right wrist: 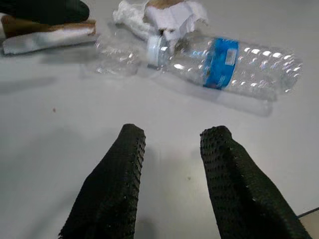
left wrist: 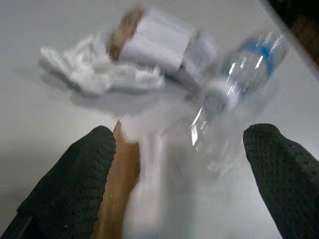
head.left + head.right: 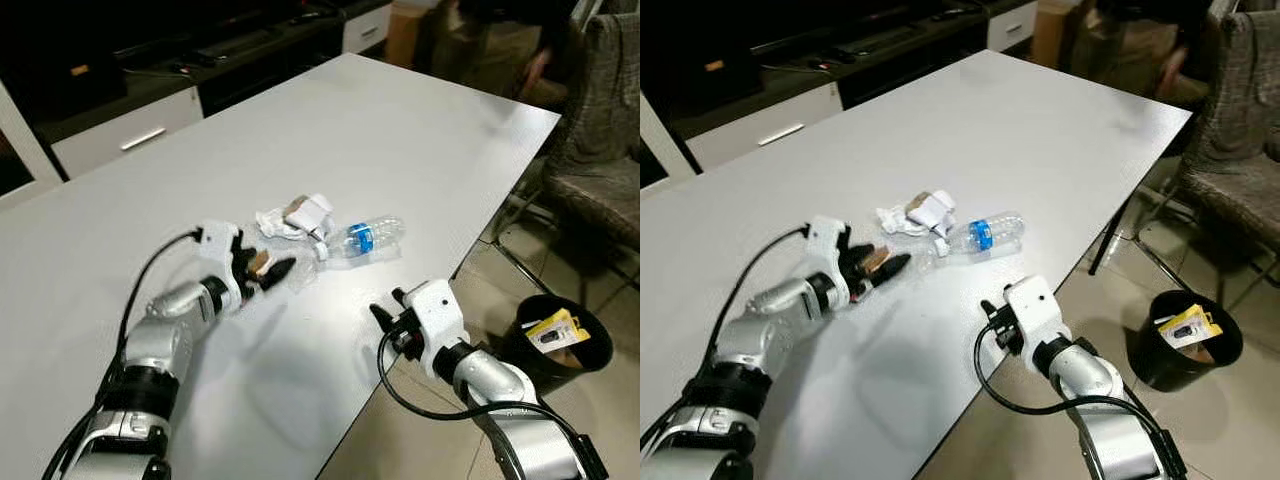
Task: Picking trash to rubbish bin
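Observation:
On the white table (image 3: pixel 400 130) lies a small heap of trash: crumpled white paper with a brown scrap (image 3: pixel 295 215), a clear plastic bottle with a blue label (image 3: pixel 368 238) on its side, and a crushed clear wrapper (image 1: pixel 117 50). My left gripper (image 3: pixel 270 270) sits just left of the heap, its fingers (image 2: pixel 70 184) spread wide around a brown-and-white paper scrap (image 2: pixel 124 179) that lies against one finger. My right gripper (image 3: pixel 388 305) hovers at the table's near right edge, pointing at the bottle (image 1: pixel 224 59), open with nothing between its fingers.
A black rubbish bin (image 3: pixel 558 340) stands on the tiled floor right of the table, with a yellow-and-black packet inside. A grey fabric chair (image 3: pixel 600 150) is behind it. Dark cabinets with white drawers (image 3: pixel 130 135) run along the far side.

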Motion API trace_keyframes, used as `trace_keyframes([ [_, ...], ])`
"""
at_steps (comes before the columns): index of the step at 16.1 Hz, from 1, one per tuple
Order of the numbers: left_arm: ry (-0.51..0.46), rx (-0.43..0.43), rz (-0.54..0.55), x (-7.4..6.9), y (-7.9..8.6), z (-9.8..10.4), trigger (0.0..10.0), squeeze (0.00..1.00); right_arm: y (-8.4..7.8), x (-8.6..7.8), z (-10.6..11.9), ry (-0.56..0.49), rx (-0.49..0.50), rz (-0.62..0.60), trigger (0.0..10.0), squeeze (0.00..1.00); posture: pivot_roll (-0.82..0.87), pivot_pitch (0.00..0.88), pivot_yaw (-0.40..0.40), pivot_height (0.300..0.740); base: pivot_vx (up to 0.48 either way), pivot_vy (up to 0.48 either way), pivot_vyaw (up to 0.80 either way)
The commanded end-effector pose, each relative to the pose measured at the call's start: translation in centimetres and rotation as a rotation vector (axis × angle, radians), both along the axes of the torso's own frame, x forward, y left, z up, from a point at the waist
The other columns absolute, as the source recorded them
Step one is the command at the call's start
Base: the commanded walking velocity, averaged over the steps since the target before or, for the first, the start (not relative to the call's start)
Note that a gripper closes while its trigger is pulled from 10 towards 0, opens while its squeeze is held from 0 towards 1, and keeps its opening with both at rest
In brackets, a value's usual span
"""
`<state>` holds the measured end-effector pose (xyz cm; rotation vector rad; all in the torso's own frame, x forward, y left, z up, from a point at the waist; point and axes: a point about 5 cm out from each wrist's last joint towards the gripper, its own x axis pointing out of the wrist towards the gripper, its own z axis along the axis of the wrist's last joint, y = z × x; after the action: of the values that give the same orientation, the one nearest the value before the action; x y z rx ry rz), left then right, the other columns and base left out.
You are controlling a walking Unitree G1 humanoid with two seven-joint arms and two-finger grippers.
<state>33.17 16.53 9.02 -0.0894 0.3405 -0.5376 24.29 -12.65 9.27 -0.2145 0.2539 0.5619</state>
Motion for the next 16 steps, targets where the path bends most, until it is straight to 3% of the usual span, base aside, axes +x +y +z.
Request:
trace_keyframes([
  [1,-0.002,0.1,0.008,0.0,0.5,-0.4,10.0,1.0,0.5,-0.3,0.2,0.013,0.02,0.052,10.0,0.0,-0.1,0.0,0.012,0.74,0.0,0.0,0.0],
  [3,-0.03,0.227,0.03,0.2,1.3,-0.8,10.0,1.0,0.9,-0.7,0.3,0.021,0.038,0.092,10.0,0.0,-0.1,0.0,0.013,0.74,0.0,0.0,0.0],
  [4,-0.03,0.204,0.051,0.3,1.4,-0.9,10.0,1.0,1.0,-0.8,0.4,0.023,0.041,0.107,10.0,0.0,-0.1,0.0,0.013,0.74,0.0,0.0,0.0],
  [6,0.017,0.21,-0.016,-0.2,0.8,-1.9,10.0,1.0,1.1,-1.0,0.3,0.032,0.042,0.114,10.0,0.0,-0.11,0.0,0.016,0.74,0.0,0.0,0.0],
  [7,0.048,0.228,-0.087,-0.7,0.3,-2.7,10.0,1.0,1.0,-1.0,0.3,0.038,0.041,0.12,10.0,0.0,-0.11,0.0,0.018,0.74,0.0,0.0,0.0],
  [10,0.067,0.286,-0.127,-1.1,0.2,-3.5,9.6,1.0,0.9,-1.1,0.2,0.045,0.029,0.129,10.0,0.0,-0.11,0.0,0.022,0.74,0.0,0.0,0.0],
  [11,0.066,0.302,-0.128,-1.1,0.2,-3.6,3.6,0.0,0.9,-1.1,0.2,0.046,0.029,0.129,10.0,0.0,-0.11,0.0,0.021,0.74,0.0,0.0,0.0],
  [12,0.07,0.321,-0.134,-1.1,0.3,-3.8,0.0,0.0,1.0,-1.1,0.1,0.047,0.03,0.13,10.0,0.0,-0.11,0.0,0.019,0.74,0.0,0.0,0.0],
  [16,0.093,0.321,-0.126,-1.3,0.9,-4.0,0.0,0.0,1.0,-1.2,0.1,0.05,0.027,0.141,10.0,0.0,-0.11,0.0,0.014,0.74,0.0,0.0,0.0],
])
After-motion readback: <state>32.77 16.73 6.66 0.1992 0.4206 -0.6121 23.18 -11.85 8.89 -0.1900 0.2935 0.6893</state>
